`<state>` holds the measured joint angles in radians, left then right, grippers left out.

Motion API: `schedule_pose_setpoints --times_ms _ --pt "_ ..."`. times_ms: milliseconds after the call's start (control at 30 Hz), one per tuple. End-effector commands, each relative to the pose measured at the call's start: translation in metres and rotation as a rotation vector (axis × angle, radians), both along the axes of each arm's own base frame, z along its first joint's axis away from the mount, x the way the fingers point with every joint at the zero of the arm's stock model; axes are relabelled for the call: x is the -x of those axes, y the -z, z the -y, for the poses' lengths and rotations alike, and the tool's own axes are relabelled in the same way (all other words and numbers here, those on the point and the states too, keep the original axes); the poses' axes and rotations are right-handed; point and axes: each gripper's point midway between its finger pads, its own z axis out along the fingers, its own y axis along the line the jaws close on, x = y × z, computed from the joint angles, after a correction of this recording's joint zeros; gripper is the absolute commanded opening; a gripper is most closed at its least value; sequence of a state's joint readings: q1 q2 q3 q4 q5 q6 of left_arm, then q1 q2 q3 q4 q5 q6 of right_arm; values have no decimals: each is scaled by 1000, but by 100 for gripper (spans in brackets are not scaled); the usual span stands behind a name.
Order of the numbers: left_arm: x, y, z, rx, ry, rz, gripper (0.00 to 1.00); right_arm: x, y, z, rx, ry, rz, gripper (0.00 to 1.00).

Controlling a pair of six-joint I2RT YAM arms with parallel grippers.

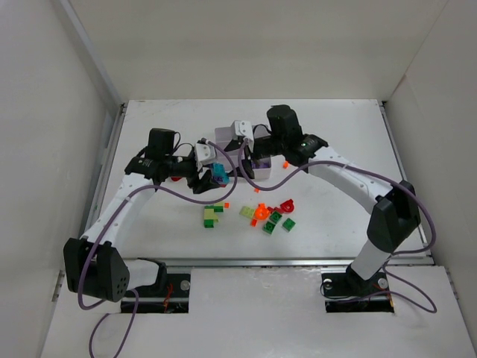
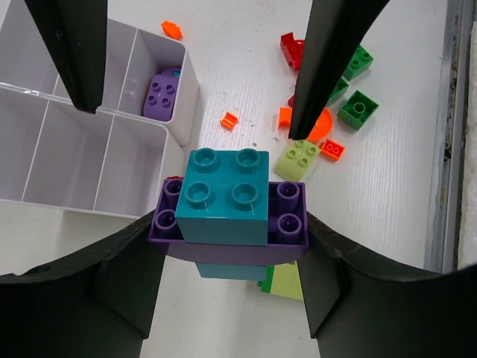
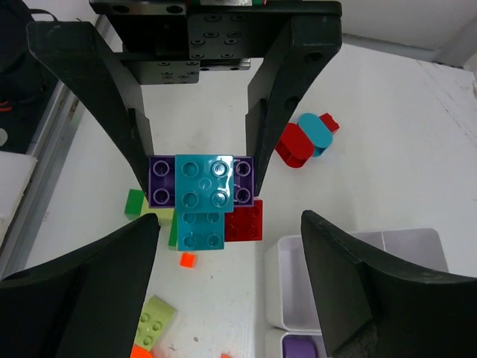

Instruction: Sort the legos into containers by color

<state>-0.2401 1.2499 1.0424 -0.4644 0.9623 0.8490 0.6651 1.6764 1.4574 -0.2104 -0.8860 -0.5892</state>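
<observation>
My left gripper [image 2: 229, 231] is shut on a purple brick [image 2: 287, 216] with a teal brick [image 2: 223, 198] stuck on top and another teal one under it. It holds the stack above the table, next to the white six-compartment container [image 2: 112, 127]. One purple brick [image 2: 160, 93] lies in a compartment. My right gripper [image 3: 229, 224] is open and empty, its fingers [image 2: 328, 60] standing either side of the stack [image 3: 201, 186]. In the top view the left gripper [image 1: 209, 177] and right gripper [image 1: 250, 165] meet in front of the container [image 1: 227, 138].
Loose green, yellow-green, orange and red bricks [image 1: 270, 216] lie on the table in front of the grippers, with a green pair [image 1: 212, 216] to their left. A red brick [image 3: 246, 220] lies under the stack. Red and teal rounded pieces [image 3: 302, 142] lie beyond. White walls enclose the table.
</observation>
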Motion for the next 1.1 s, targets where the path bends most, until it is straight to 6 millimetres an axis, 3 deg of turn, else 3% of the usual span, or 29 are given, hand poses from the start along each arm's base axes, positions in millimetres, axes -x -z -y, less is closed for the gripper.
schedule_pose_setpoints --times_ms 0,367,633,900,933,1067 --pt "1 -22 6 45 46 43 0 12 -42 -13 -91 -80 55 82" --pt "-5 -25 7 52 27 58 0 17 -27 -34 -77 -118 -10 70" --pt "-10 -28 7 62 3 53 0 14 -16 -35 -57 -98 -33 61" --pt "-9 -24 6 56 -8 38 0 12 -15 -34 -50 -72 -56 19" --pt "-8 -20 6 51 -3 38 0 10 -14 -34 -47 -62 -53 3" --pt "0 9 -3 -15 -25 -22 0 2 -21 -30 -51 -17 -65 0"
